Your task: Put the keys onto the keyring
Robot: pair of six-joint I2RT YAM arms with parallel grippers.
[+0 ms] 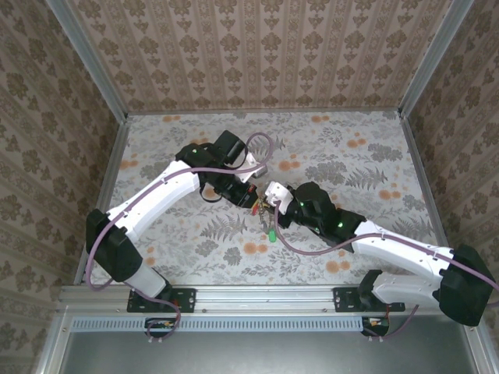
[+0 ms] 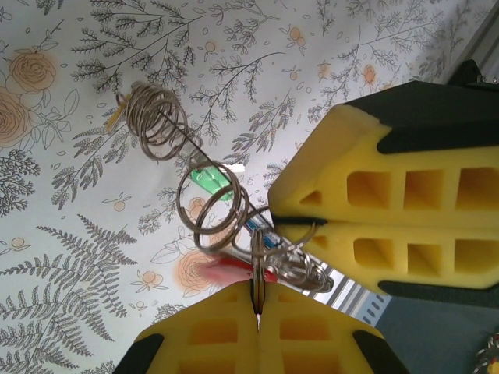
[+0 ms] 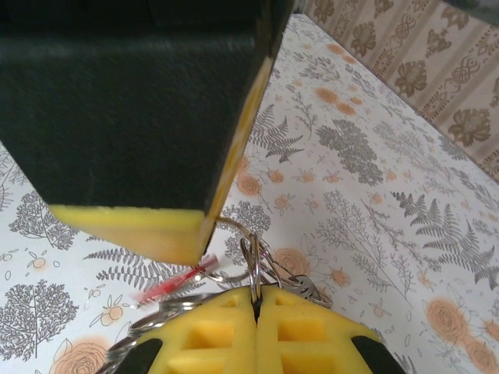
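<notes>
The keyring is a chain of linked wire rings (image 2: pixel 214 206) hanging over the floral table, held between both grippers at mid-table. My left gripper (image 2: pixel 257 304) is shut on one ring's edge. My right gripper (image 3: pixel 256 300) is shut on another ring (image 3: pixel 251 261), and its yellow fingers (image 2: pixel 374 202) sit close against the left ones. Among the rings dangle the keys: a green head (image 2: pixel 209 181), a red one (image 2: pixel 234 269) and a blue one (image 2: pixel 263 231). From above, the left gripper (image 1: pixel 251 199) and the right gripper (image 1: pixel 273 204) meet, with the green key (image 1: pixel 270 234) hanging below.
The far end of the ring chain (image 2: pixel 156 121) trails away with a small yellow piece (image 2: pixel 115 115) on it. Patterned walls (image 1: pixel 257 54) enclose the table on three sides, and an aluminium rail (image 1: pixel 265 300) runs along the near edge.
</notes>
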